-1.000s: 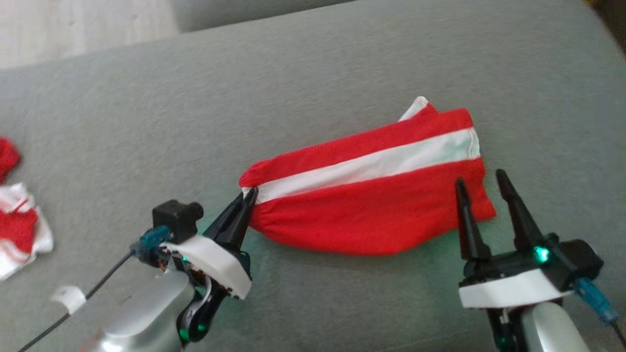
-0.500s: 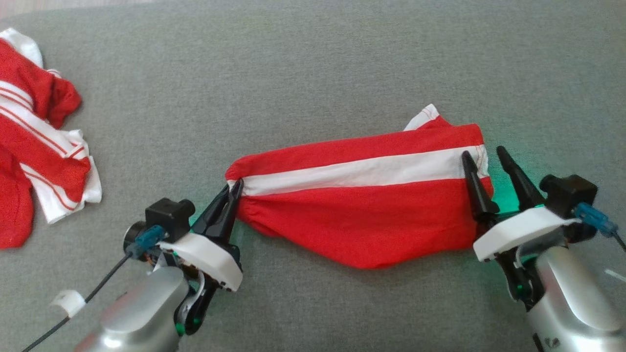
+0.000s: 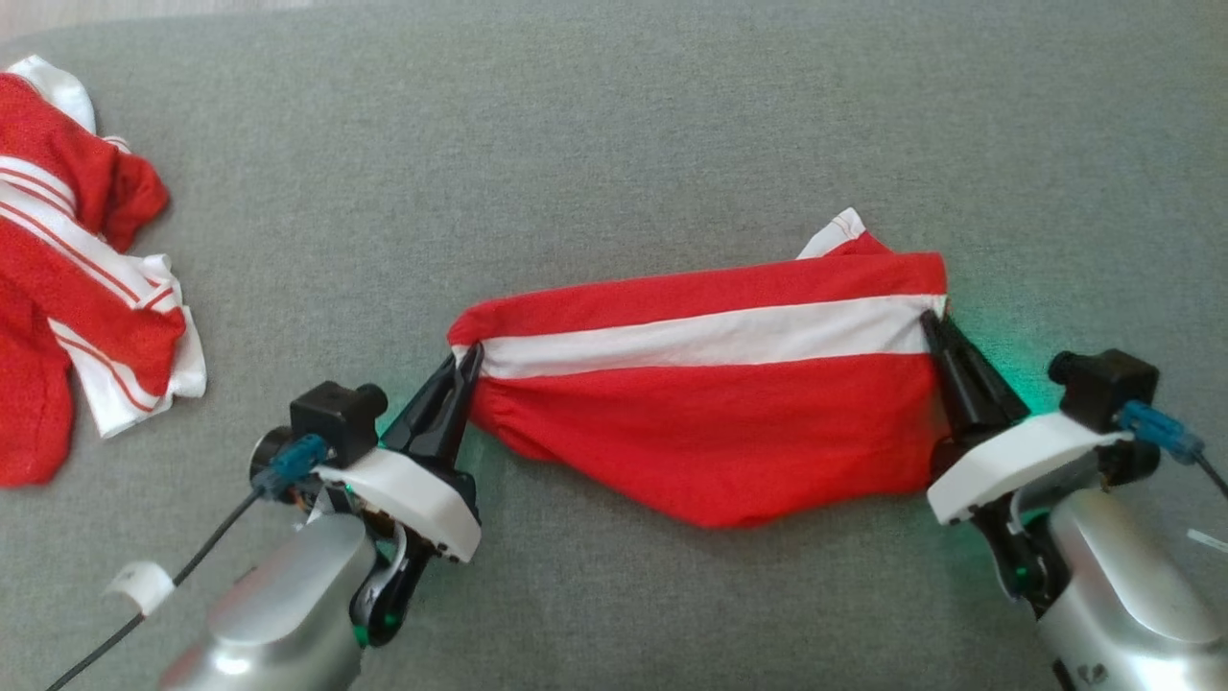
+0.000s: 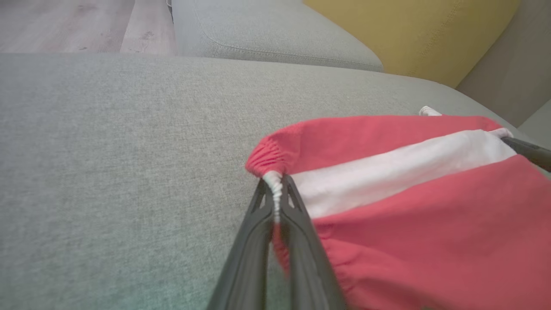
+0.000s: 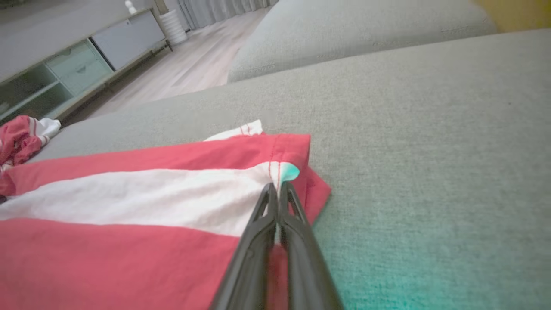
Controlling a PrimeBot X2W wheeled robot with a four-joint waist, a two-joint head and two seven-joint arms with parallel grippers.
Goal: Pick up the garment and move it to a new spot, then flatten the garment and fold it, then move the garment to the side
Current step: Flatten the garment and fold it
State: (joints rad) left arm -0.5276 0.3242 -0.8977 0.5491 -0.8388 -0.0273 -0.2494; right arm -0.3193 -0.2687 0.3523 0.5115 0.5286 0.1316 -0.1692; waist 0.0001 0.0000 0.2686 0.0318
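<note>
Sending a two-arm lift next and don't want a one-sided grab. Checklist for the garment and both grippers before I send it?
1. Left gripper shut on the garment at its gathered end, on the white stripe: ok.
2. Right gripper shut on the hemmed end, on the same stripe: ok.
3. Stripe runs straight between the two grips, no twist: ok.
4. Garment flat: not ok, its lower red edge sags in a curve.
5. Both layers caught in each grip: cannot tell.
6. Pile of red and white clothes lies apart from the garment, at the left of the grey cushion: ok.
</note>
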